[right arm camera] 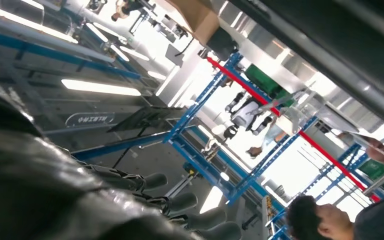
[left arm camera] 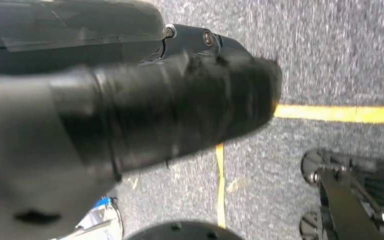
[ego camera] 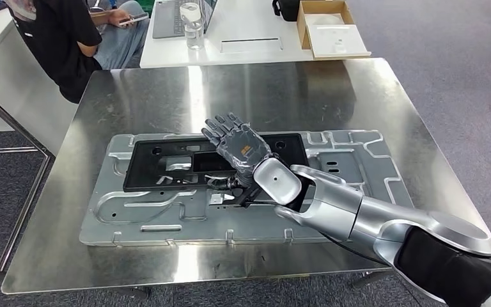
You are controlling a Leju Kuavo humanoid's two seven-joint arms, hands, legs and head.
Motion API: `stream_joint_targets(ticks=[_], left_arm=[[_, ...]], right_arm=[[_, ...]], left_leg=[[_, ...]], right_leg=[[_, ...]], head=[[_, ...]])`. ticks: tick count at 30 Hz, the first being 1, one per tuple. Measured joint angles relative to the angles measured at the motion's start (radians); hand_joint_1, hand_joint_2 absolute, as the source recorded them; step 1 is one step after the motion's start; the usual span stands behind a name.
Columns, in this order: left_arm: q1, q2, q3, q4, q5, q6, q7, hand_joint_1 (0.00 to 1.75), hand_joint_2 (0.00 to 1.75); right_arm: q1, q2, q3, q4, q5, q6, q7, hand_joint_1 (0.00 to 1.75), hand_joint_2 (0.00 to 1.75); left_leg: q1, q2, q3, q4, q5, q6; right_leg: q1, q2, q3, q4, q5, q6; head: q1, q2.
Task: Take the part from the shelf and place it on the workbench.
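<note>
A black rectangular frame part (ego camera: 166,167) lies flat on a large grey stamped metal plate (ego camera: 358,166), which rests on the shiny steel workbench (ego camera: 166,89). My right hand (ego camera: 240,144) reaches over the right half of the black part, back up, fingers stretched out and apart, holding nothing. Whether it touches the part I cannot tell. In the right wrist view its dark fingers (right arm camera: 180,202) lie extended side by side. My left hand (left arm camera: 130,120) hangs over grey carpet as a blurred dark shape, its grip unclear.
Behind the workbench stands a white table (ego camera: 249,45) with a water bottle (ego camera: 193,25), a laptop (ego camera: 172,16) and an open cardboard box (ego camera: 329,29). A person (ego camera: 64,38) sits at the back left. A yellow floor line (left arm camera: 340,114) crosses the carpet.
</note>
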State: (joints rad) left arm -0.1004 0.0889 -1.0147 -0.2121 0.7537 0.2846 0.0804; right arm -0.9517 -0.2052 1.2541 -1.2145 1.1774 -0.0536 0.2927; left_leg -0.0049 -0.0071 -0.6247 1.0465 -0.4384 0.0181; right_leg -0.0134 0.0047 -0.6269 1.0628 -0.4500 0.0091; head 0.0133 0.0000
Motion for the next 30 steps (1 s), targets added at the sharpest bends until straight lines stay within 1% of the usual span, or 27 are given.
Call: stream_joint_targets(ticks=[2, 3, 4, 5, 7, 8, 9, 10, 11, 12, 13, 14, 15, 16, 17, 18, 19, 20, 22, 23, 24, 25, 26, 27, 28, 29, 30], left_arm=[[0.002, 0.0, 0.0, 0.0, -0.001, 0.001, 0.002, 0.0, 0.0], [0.002, -0.001, 0.0, 0.0, -0.001, 0.001, 0.003, 0.0, 0.0], [0.003, -0.001, 0.0, 0.0, -0.002, 0.001, 0.003, 0.0, 0.0], [0.002, -0.002, 0.0, 0.0, -0.002, 0.001, 0.004, 0.0, 0.0], [0.0, -0.002, 0.0, 0.0, -0.002, 0.001, 0.004, 0.0, 0.0], [-0.001, -0.002, 0.0, 0.0, -0.002, 0.001, 0.005, 0.0, 0.0], [-0.001, -0.002, 0.0, 0.0, -0.002, 0.001, 0.007, 0.0, 0.0], [-0.001, -0.002, 0.0, 0.0, -0.002, 0.001, 0.008, 0.0, 0.0], [-0.001, -0.002, 0.0, 0.0, -0.002, 0.001, 0.009, 0.0, 0.0], [-0.002, -0.002, 0.0, 0.0, -0.002, 0.0, 0.01, 0.0, 0.0], [-0.003, -0.002, 0.0, 0.0, -0.001, 0.0, 0.01, 0.0, 0.0], [-0.005, -0.002, 0.0, 0.0, -0.001, -0.001, 0.01, 0.0, 0.0], [-0.007, -0.002, 0.0, 0.0, -0.001, -0.001, 0.01, 0.0, 0.0], [-0.007, -0.002, 0.0, 0.001, -0.001, -0.002, 0.01, 0.0, 0.0], [-0.006, -0.002, 0.0, 0.001, -0.001, -0.003, 0.01, 0.0, 0.0], [-0.006, -0.002, 0.0, 0.001, -0.002, -0.004, 0.01, 0.0, 0.0], [-0.006, -0.002, 0.0, 0.001, -0.002, -0.005, 0.01, 0.0, 0.0], [-0.006, -0.002, 0.0, 0.001, -0.002, -0.006, 0.01, 0.0, 0.0], [-0.007, -0.002, 0.0, 0.001, -0.002, -0.007, 0.009, 0.0, 0.0], [-0.007, -0.002, 0.0, 0.001, -0.003, -0.007, 0.009, 0.0, 0.0], [-0.007, -0.002, 0.0, 0.001, -0.003, -0.008, 0.009, 0.0, 0.0], [-0.007, -0.002, 0.0, 0.001, -0.003, -0.008, 0.009, 0.0, 0.0], [-0.007, -0.002, 0.0, 0.001, -0.003, -0.008, 0.009, 0.0, 0.0], [-0.007, -0.002, 0.0, 0.001, -0.003, -0.008, 0.009, 0.0, 0.0], [-0.007, -0.002, 0.0, 0.001, -0.003, -0.008, 0.009, 0.0, 0.0], [-0.006, -0.002, 0.0, 0.001, -0.003, -0.008, 0.009, 0.0, 0.0], [-0.006, -0.001, 0.0, 0.001, -0.003, -0.008, 0.009, 0.0, 0.0]], right_arm=[[0.0, -0.001, -0.001, 0.0, 0.004, 0.003, 0.001, 0.0, 0.0], [0.0, -0.002, -0.001, 0.0, 0.006, 0.005, 0.001, 0.0, 0.0], [-0.001, -0.003, -0.002, -0.001, 0.009, 0.006, 0.002, 0.0, 0.0], [-0.001, -0.003, -0.002, -0.001, 0.012, 0.007, 0.002, 0.0, 0.0], [-0.001, -0.003, -0.003, -0.002, 0.015, 0.011, 0.002, 0.0, 0.0], [0.0, -0.004, -0.003, -0.002, 0.017, 0.013, 0.002, 0.0, 0.0], [0.0, -0.004, -0.003, -0.002, 0.018, 0.015, 0.002, 0.0, 0.0], [0.0, -0.004, -0.003, -0.002, 0.019, 0.017, 0.002, 0.0, 0.0], [0.0, -0.004, -0.003, -0.002, 0.02, 0.018, 0.002, 0.0, 0.0], [-0.001, -0.004, -0.004, -0.003, 0.021, 0.02, 0.002, 0.0, 0.0], [-0.001, -0.005, -0.006, -0.004, 0.023, 0.021, 0.002, 0.0, 0.0], [-0.003, -0.006, -0.008, -0.006, 0.024, 0.022, 0.002, 0.0, 0.0], [-0.005, -0.006, -0.009, -0.008, 0.026, 0.022, 0.002, 0.0, 0.0], [-0.007, -0.007, -0.01, -0.01, 0.027, 0.023, 0.002, 0.0, 0.0], [-0.008, -0.008, -0.011, -0.011, 0.027, 0.024, 0.002, 0.0, 0.0], [-0.008, -0.01, -0.011, -0.011, 0.028, 0.024, 0.002, 0.0, 0.0], [-0.008, -0.012, -0.012, -0.011, 0.028, 0.025, 0.002, 0.0, 0.0], [-0.009, -0.015, -0.013, -0.011, 0.028, 0.026, 0.002, 0.0, 0.0], [-0.009, -0.017, -0.014, -0.012, 0.03, 0.027, 0.002, 0.0, 0.0], [-0.008, -0.017, -0.015, -0.012, 0.03, 0.027, 0.002, 0.0, 0.0], [-0.007, -0.018, -0.015, -0.012, 0.031, 0.029, 0.002, 0.0, 0.0], [-0.006, -0.019, -0.015, -0.012, 0.031, 0.03, 0.002, 0.0, 0.0], [-0.006, -0.019, -0.015, -0.012, 0.031, 0.031, 0.002, 0.0, 0.0], [-0.006, -0.02, -0.015, -0.012, 0.031, 0.032, 0.002, 0.0, 0.0], [-0.007, -0.02, -0.016, -0.013, 0.031, 0.032, 0.002, 0.0, 0.0], [-0.008, -0.02, -0.017, -0.015, 0.031, 0.032, 0.002, 0.0, 0.0], [-0.008, -0.02, -0.018, -0.018, 0.032, 0.032, 0.002, 0.0, 0.0]], left_leg=[[0.002, 0.0, -0.004, 0.0, 0.003, -0.011], [0.003, 0.0, -0.008, 0.006, -0.008, -0.017], [0.005, 0.0, -0.016, 0.029, -0.032, -0.023], [0.007, 0.001, -0.03, 0.07, -0.068, -0.03], [0.011, 0.002, -0.066, 0.187, -0.147, -0.04], [0.012, 0.002, -0.075, 0.231, -0.17, -0.042], [0.013, 0.002, -0.069, 0.245, -0.177, -0.043], [0.014, 0.002, -0.042, 0.219, -0.165, -0.043], [0.014, 0.002, 0.003, 0.159, -0.142, -0.042], [0.014, 0.002, 0.051, 0.084, -0.125, -0.04], [0.011, 0.001, 0.088, 0.021, -0.108, -0.037], [0.008, 0.001, 0.109, -0.018, -0.099, -0.032], [0.004, 0.0, 0.112, -0.033, -0.096, -0.027], [0.001, -0.001, 0.108, -0.031, -0.087, -0.02], [0.003, -0.001, 0.105, -0.034, -0.078, -0.011], [0.005, 0.001, 0.102, -0.038, -0.066, -0.004], [0.007, 0.004, 0.097, -0.043, -0.053, 0.004], [0.009, 0.006, 0.089, -0.047, -0.039, 0.01], [0.006, 0.009, 0.062, -0.046, -0.016, 0.019], [0.004, 0.01, 0.047, -0.044, -0.005, 0.021], [0.003, 0.011, 0.031, -0.042, 0.004, 0.021], [0.002, 0.011, 0.015, -0.039, 0.014, 0.02], [0.002, 0.011, 0.0, -0.034, 0.022, 0.018], [0.002, 0.011, -0.014, -0.028, 0.029, 0.016], [0.001, 0.01, -0.027, -0.021, 0.034, 0.012], [0.0, 0.009, -0.037, -0.015, 0.04, 0.007], [-0.001, 0.008, -0.043, -0.011, 0.047, 0.003]], right_leg=[[0.0, 0.0, -0.004, -0.005, 0.011, -0.011], [-0.001, -0.001, -0.006, -0.01, 0.017, -0.018], [-0.004, -0.001, -0.008, -0.014, 0.024, -0.024], [-0.006, -0.002, -0.013, -0.017, 0.031, -0.029], [-0.006, -0.003, -0.027, -0.018, 0.043, -0.032], [-0.005, -0.003, -0.036, -0.018, 0.05, -0.031], [-0.006, -0.003, -0.046, -0.017, 0.057, -0.03], [-0.006, -0.003, -0.055, -0.017, 0.065, -0.028], [-0.007, -0.003, -0.064, -0.017, 0.073, -0.026], [-0.008, -0.003, -0.071, -0.017, 0.081, -0.022], [-0.008, -0.004, -0.076, -0.019, 0.089, -0.016], [-0.008, -0.004, -0.078, -0.022, 0.098, -0.01], [-0.007, -0.005, -0.078, -0.026, 0.105, -0.003], [-0.007, -0.006, -0.077, -0.032, 0.114, 0.003], [-0.007, -0.006, -0.078, -0.033, 0.12, 0.01], [-0.006, -0.005, -0.081, -0.029, 0.115, 0.014], [-0.004, -0.004, -0.089, -0.012, 0.091, 0.018], [-0.003, -0.003, -0.101, 0.025, 0.048, 0.019], [0.0, -0.003, -0.128, 0.144, -0.059, 0.019], [0.0, -0.003, -0.134, 0.202, -0.09, 0.019], [0.0, -0.003, -0.13, 0.239, -0.097, 0.019], [0.0, -0.003, -0.112, 0.244, -0.084, 0.018], [0.0, -0.003, -0.077, 0.216, -0.062, 0.017], [-0.001, -0.003, -0.03, 0.162, -0.045, 0.015], [0.0, -0.003, 0.02, 0.093, -0.043, 0.013], [0.002, -0.002, 0.056, 0.04, -0.048, 0.009], [0.004, -0.001, 0.077, 0.002, -0.056, 0.005]], head=[[0.0, 0.0], [0.0, 0.0], [-0.001, 0.0], [-0.003, 0.0], [-0.005, 0.0], [-0.005, 0.0], [-0.005, 0.0], [-0.005, 0.0], [-0.005, 0.0], [-0.005, 0.0], [-0.004, 0.0], [-0.004, 0.0], [-0.003, 0.0], [-0.002, 0.0], [0.0, 0.0], [0.0, 0.0], [0.002, 0.0], [0.006, 0.0], [0.01, 0.0], [0.011, 0.0], [0.011, 0.0], [0.012, 0.0], [0.012, 0.0], [0.012, 0.0], [0.012, 0.0], [0.011, 0.0], [0.011, 0.0]])
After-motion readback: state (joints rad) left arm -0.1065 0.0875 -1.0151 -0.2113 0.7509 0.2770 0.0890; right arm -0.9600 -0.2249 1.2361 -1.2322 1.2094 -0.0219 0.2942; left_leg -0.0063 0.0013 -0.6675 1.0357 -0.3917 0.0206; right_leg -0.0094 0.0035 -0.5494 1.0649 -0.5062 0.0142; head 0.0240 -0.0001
